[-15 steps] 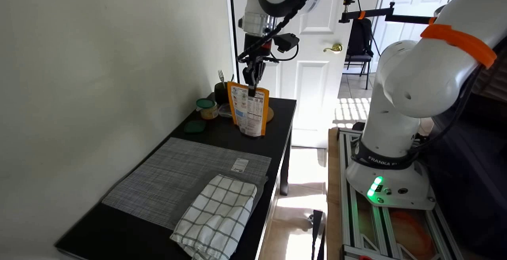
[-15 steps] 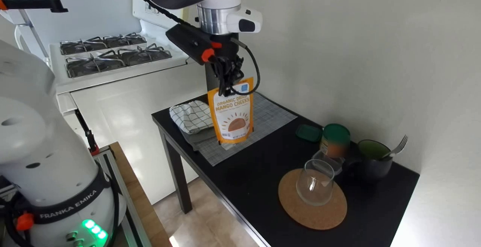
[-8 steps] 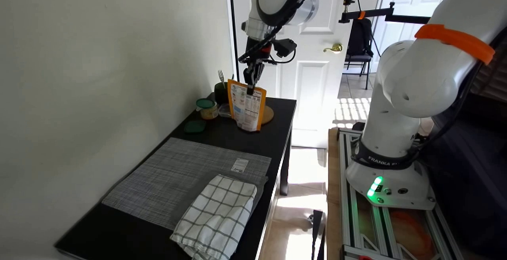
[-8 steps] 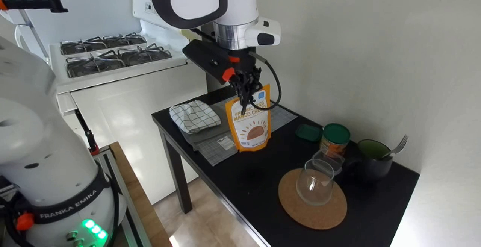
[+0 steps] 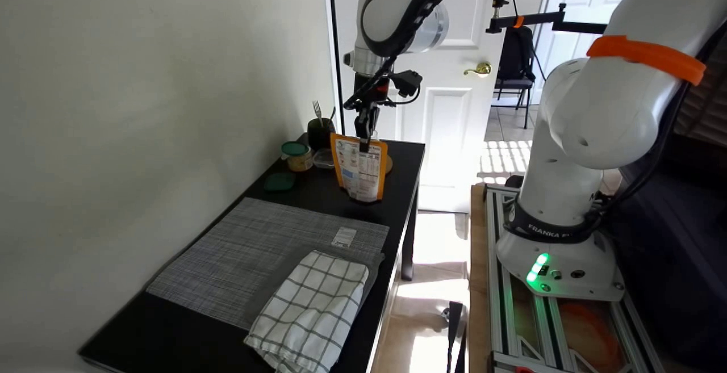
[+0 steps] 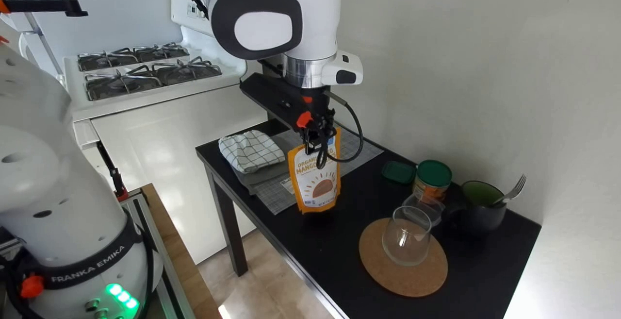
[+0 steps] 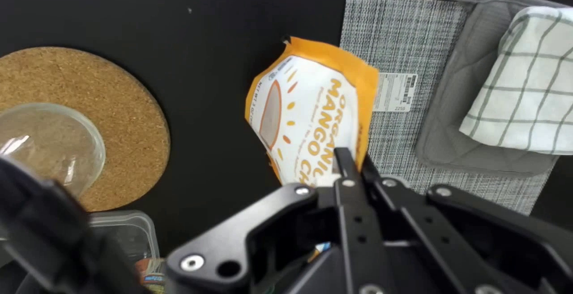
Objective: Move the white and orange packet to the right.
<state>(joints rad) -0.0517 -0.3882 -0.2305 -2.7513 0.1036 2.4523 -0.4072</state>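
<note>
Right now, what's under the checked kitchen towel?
A gray quilted pot holder sticks out from under the checked kitchen towel, with a gray woven placemat beneath it. The towel hides the rest, so I can't see it.

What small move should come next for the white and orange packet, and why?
I'd probably ease the packet gently straight down. The hand pinches its top, and its base appears to be over black tabletop between the gray placemat and the cork mat; whether it touches yet is unclear.
</note>
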